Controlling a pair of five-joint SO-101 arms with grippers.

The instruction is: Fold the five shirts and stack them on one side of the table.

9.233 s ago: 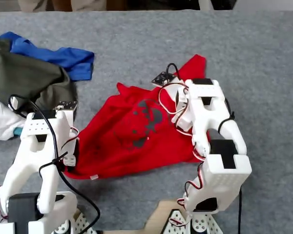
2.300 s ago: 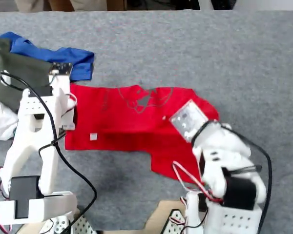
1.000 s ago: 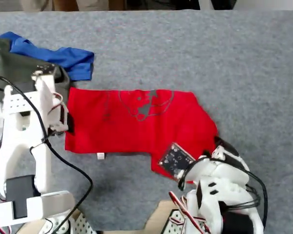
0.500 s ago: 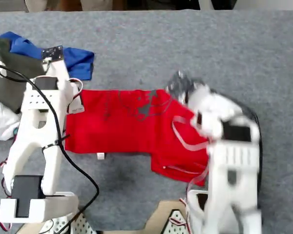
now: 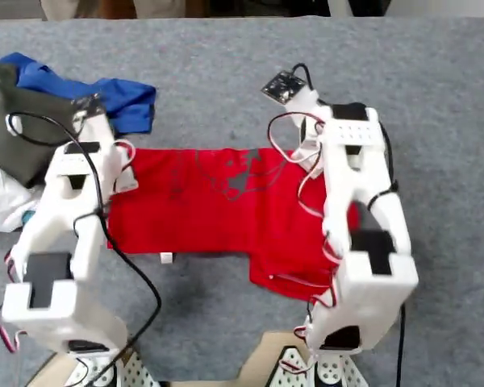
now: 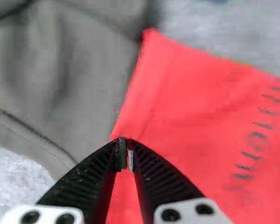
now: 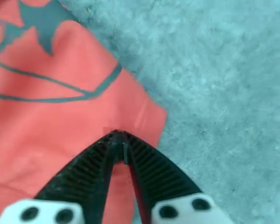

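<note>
Bearing a dark graphic (image 5: 240, 172), red shirt (image 5: 202, 218) shows white tag (image 5: 167, 258).

White blocky arms (image 5: 363, 193), black motors (image 5: 371, 243), red and black cables (image 5: 145, 278), black ribbed left gripper (image 6: 124, 151)

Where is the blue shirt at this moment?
In the high view the blue shirt lies far left on the table, against the olive shirt, just beyond the red shirt.

Right gripper (image 7: 120, 141) is pinched shut on the red shirt (image 7: 46, 126), right by its corner, with grey table (image 7: 224, 93) just beside it.
</note>
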